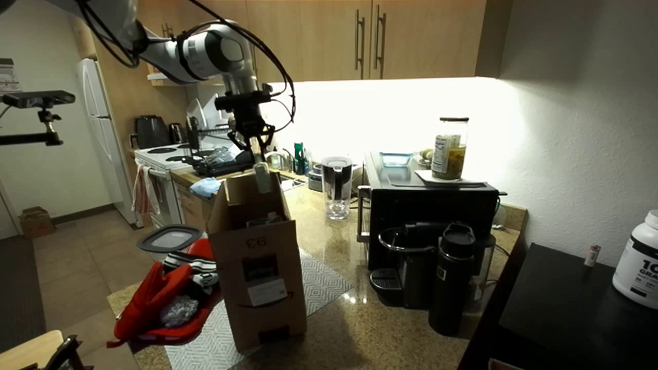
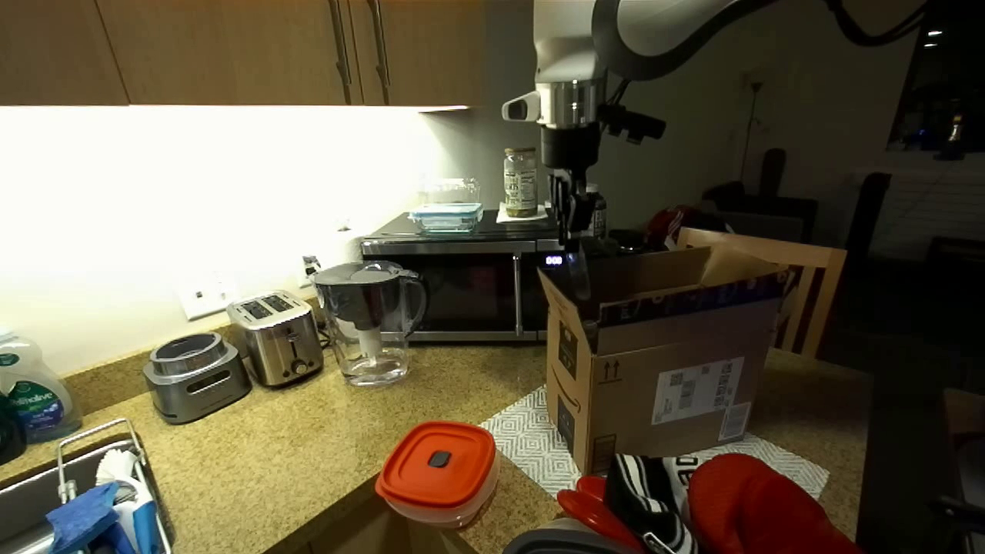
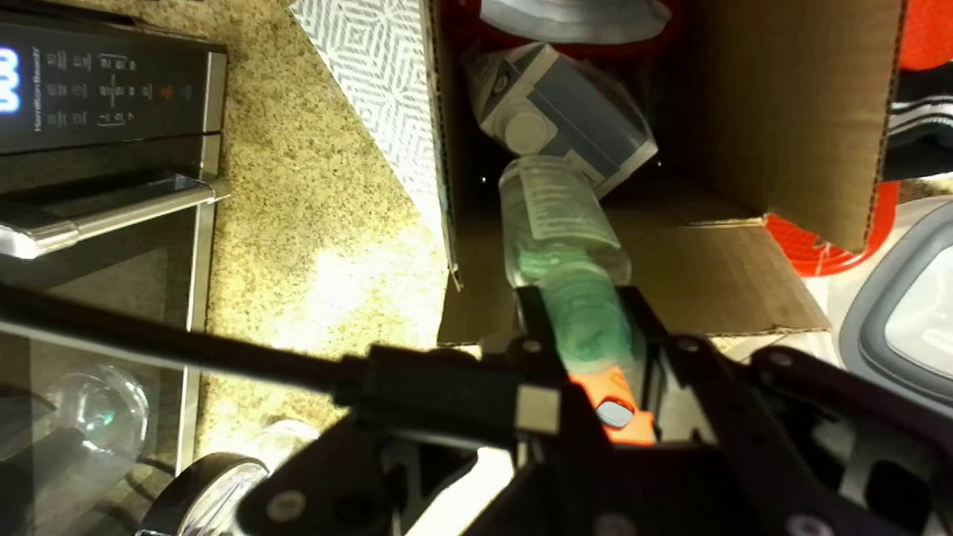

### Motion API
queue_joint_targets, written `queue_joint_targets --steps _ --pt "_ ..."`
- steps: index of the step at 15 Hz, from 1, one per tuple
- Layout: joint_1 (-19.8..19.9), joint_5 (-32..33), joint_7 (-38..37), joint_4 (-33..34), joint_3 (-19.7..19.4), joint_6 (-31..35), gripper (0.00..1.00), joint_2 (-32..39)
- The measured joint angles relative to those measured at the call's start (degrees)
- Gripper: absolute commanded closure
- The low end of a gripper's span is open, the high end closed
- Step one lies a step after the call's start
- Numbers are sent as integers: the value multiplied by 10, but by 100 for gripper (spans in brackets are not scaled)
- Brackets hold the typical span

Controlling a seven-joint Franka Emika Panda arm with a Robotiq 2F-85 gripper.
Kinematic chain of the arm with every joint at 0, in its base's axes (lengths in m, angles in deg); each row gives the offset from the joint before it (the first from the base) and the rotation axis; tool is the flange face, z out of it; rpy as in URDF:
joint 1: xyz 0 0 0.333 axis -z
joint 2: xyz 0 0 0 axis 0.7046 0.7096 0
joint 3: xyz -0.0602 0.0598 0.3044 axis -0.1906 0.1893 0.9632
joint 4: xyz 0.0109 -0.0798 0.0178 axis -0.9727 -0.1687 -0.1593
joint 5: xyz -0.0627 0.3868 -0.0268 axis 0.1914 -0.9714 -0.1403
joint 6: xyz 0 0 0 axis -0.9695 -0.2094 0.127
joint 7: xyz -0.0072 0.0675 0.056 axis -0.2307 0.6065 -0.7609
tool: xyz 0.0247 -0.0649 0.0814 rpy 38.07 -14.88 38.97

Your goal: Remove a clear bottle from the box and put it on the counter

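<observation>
The tall brown cardboard box (image 1: 229, 293) stands open on the counter (image 1: 334, 329); it also shows in an exterior view (image 2: 631, 419) and the wrist view (image 3: 797, 112). My gripper (image 1: 258, 155) is above the box's open top, pointing down; it also shows in an exterior view (image 2: 571, 240). In the wrist view my gripper (image 3: 584, 316) is shut on a clear bottle (image 3: 558, 212) with a white label, its green-tinted end between the fingers. The bottle hangs at the box's opening in both exterior views (image 1: 263, 180) (image 2: 579, 277). The counter also shows in the wrist view (image 3: 275, 246).
A boxed white-and-blue item (image 3: 573, 112) lies inside the box. A water pitcher (image 2: 369, 323), a black microwave and a coffee machine (image 1: 411, 288) stand on the counter. Red mitts (image 1: 154, 303) and a red-lidded container (image 2: 442, 465) lie beside the box.
</observation>
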Motion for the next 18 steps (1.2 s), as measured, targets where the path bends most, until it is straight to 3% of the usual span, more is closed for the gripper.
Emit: queue_joint_targets --steps 13,18 --pt "-10 -25 -1 69 8 -54 94 -15" --pt "-4 -38 -42 75 -8 -78 94 -21"
